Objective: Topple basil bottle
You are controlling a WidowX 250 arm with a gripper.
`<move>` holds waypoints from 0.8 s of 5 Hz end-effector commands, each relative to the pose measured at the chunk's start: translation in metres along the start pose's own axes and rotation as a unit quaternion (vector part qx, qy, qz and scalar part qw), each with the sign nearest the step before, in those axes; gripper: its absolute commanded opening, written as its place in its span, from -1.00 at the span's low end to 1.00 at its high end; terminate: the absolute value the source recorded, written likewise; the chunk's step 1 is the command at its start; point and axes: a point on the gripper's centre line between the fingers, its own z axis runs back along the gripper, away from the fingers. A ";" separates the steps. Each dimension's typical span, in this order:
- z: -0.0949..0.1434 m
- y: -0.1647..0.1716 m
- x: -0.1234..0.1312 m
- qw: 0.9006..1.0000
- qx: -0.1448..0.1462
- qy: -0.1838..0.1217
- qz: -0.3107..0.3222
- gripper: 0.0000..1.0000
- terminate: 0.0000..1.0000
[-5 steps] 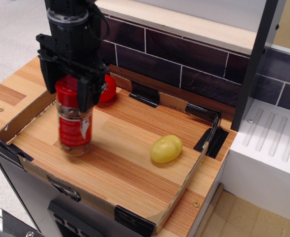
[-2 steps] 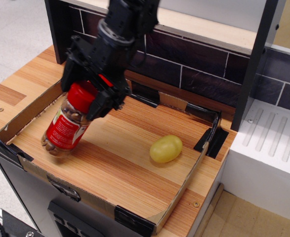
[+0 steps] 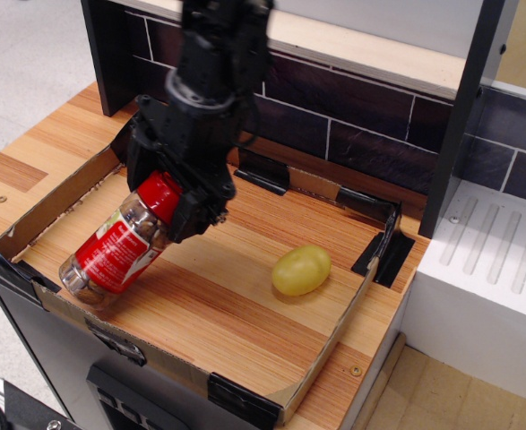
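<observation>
Gripper (image 3: 166,199) clamped round the red cap of the basil bottle (image 3: 117,247), which leans steeply, base down on the worktop (image 3: 245,269) near the cardboard tray's (image 3: 47,215) front-left corner.

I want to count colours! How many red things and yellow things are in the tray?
Red: 2, the bottle, red cap and label, and the round thing behind the gripper
Yellow: 1, the lump
Total: 3

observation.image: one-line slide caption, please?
Claw grips the basil bottle by its red cap, tipped steeply inside the cardboard tray.
</observation>
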 end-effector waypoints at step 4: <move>-0.005 0.012 0.016 0.979 -0.067 -0.191 -0.016 1.00 -1.00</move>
